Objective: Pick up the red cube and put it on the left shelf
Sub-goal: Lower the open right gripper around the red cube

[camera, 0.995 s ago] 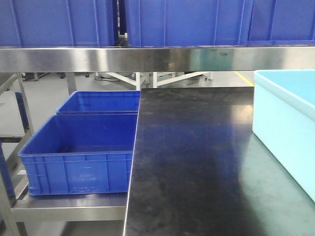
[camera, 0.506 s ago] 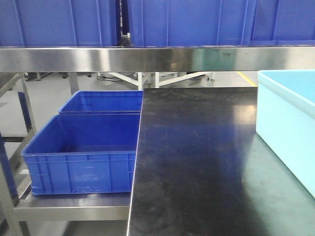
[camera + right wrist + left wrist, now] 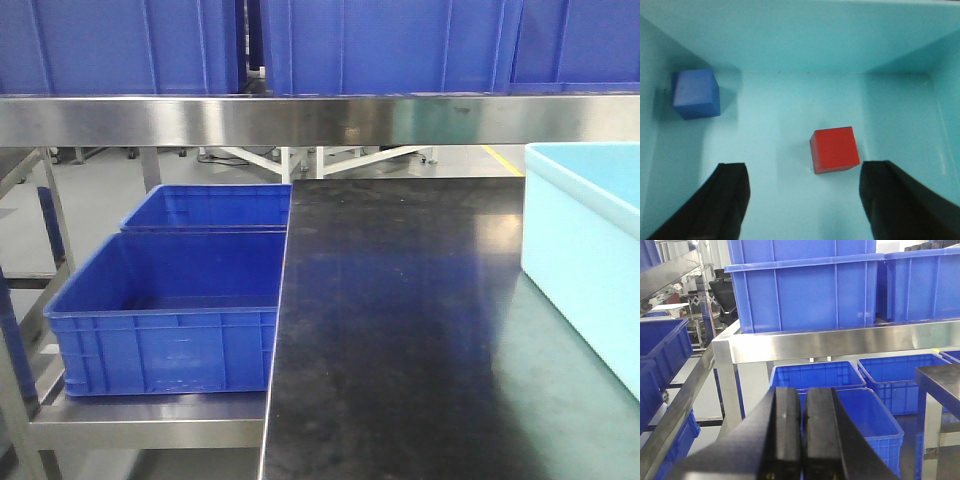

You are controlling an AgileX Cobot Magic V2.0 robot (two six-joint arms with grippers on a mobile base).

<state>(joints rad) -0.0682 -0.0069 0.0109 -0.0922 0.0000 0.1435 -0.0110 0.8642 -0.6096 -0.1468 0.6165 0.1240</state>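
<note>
Inside the pale-blue tub (image 3: 790, 40), the red cube (image 3: 834, 149) sits flat on the floor near the middle. My right hand (image 3: 804, 180) hovers above the tub floor with its fingers (image 3: 727, 200) spread wide, and the cube lies just beyond the gap, untouched. A blue cube (image 3: 695, 93) rests in the tub's far-left corner, well apart from the red one. From the front camera, the tub stands on the right edge of the black table (image 3: 400, 330). The left shelf (image 3: 300, 120) stands left of the black table, with blue crates (image 3: 170, 320) to the tub's left. My left hand (image 3: 802, 395) has its fingers pressed together on nothing.
</note>
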